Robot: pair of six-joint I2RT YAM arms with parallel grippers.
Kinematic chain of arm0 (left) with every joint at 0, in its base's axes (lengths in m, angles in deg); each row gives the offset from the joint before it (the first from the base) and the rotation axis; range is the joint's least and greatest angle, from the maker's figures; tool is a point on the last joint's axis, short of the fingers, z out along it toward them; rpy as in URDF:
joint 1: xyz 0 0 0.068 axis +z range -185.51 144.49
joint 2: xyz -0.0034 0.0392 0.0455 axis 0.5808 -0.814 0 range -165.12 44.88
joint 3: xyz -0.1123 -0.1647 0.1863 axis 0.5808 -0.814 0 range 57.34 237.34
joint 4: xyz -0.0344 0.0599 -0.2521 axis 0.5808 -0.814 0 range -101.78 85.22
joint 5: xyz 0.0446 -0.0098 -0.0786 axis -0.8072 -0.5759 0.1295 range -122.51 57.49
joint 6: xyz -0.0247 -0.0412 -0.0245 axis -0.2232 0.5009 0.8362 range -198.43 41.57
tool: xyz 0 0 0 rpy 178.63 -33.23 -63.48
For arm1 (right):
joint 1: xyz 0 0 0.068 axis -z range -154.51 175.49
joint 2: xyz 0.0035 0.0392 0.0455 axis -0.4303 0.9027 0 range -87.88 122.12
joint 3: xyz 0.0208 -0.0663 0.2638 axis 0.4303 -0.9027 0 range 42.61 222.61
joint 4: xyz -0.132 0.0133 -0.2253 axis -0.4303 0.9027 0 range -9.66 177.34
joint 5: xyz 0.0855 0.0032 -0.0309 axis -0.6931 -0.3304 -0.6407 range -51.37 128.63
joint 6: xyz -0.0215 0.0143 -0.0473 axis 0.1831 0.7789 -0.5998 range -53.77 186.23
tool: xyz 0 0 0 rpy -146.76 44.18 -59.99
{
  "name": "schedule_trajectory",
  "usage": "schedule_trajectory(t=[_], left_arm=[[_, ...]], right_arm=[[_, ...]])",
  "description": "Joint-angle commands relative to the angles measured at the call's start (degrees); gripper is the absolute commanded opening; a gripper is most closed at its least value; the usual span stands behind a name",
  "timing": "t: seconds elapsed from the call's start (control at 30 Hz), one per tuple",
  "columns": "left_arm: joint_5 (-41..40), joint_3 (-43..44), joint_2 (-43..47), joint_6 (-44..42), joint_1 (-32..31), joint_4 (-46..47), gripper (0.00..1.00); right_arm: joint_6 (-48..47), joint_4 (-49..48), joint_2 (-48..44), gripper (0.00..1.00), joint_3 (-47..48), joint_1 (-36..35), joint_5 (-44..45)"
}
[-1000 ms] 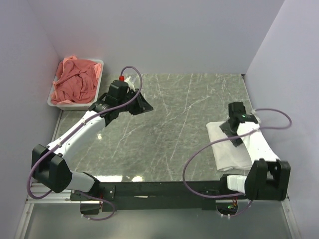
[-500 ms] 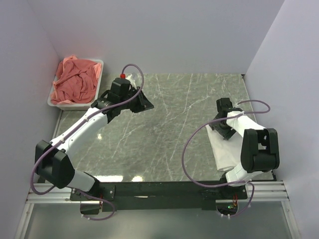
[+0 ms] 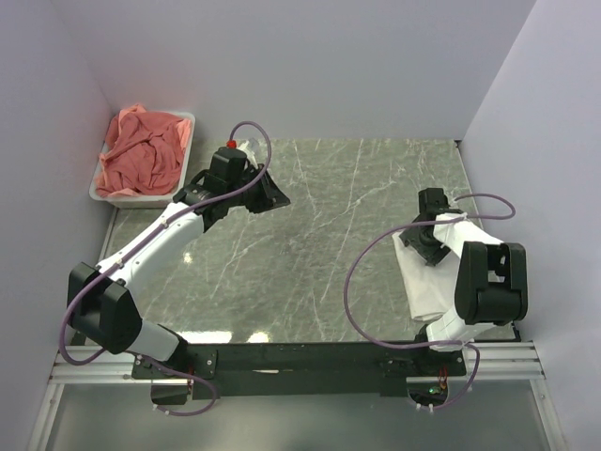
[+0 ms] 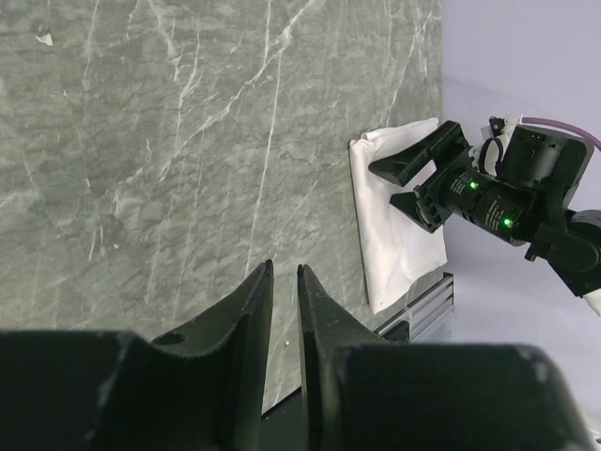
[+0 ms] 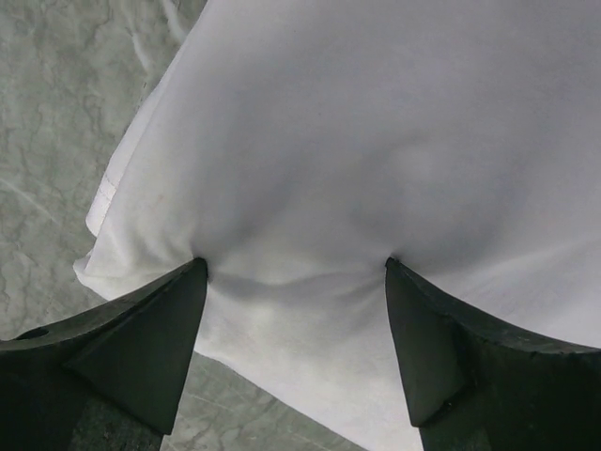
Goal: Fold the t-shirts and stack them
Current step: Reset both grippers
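Observation:
A folded white t-shirt (image 3: 434, 287) lies at the table's near right; the left wrist view shows this t-shirt (image 4: 396, 235) too. My right gripper (image 3: 419, 247) stands on its far left part, jaws wide open, both fingertips (image 5: 199, 271) pressing dimples into the cloth (image 5: 310, 141) and nothing pinched between them. From the left wrist that gripper (image 4: 402, 183) sits over the shirt's far end. Salmon-pink t-shirts (image 3: 141, 155) are heaped in the tub. My left gripper (image 3: 270, 195) hovers over bare table at the far left, its jaws (image 4: 285, 272) a narrow slit apart and empty.
The white tub (image 3: 101, 191) sits in the far left corner against the walls. Grey marble table (image 3: 329, 244) spans the middle. A black rail (image 3: 300, 357) runs along the near edge, and purple cables loop off both arms.
My right arm has folded up from its stretched pose, and its gripper has shifted left onto the shirt's far left part. The left arm has barely moved.

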Motion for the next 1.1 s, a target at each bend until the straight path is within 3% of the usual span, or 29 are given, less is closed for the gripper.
schedule_trajectory(t=[0.0,0.47,0.67,0.87,1.07], left_arm=[[-0.46,1.05,0.21,0.55,-0.19,2.36,0.22],[-0.98,0.52,0.30,1.16,-0.27,2.80,0.22],[-2.65,1.40,2.05,0.55,-0.27,0.34,0.23],[-5.99,-0.26,6.35,-0.33,-0.27,-2.74,0.25],[-10.21,-3.86,11.01,-2.35,-0.27,-5.20,0.26]], right_arm=[[-2.07,-1.45,-0.87,0.83,-1.63,1.34,0.81],[-4.27,-1.54,-2.72,0.83,-2.34,3.98,0.72],[-4.88,3.81,-9.39,0.84,1.08,2.93,2.04],[-5.68,11.12,-18.78,0.86,10.23,-5.05,2.40],[-5.24,5.76,-32.65,0.89,5.85,-19.97,-2.34]])
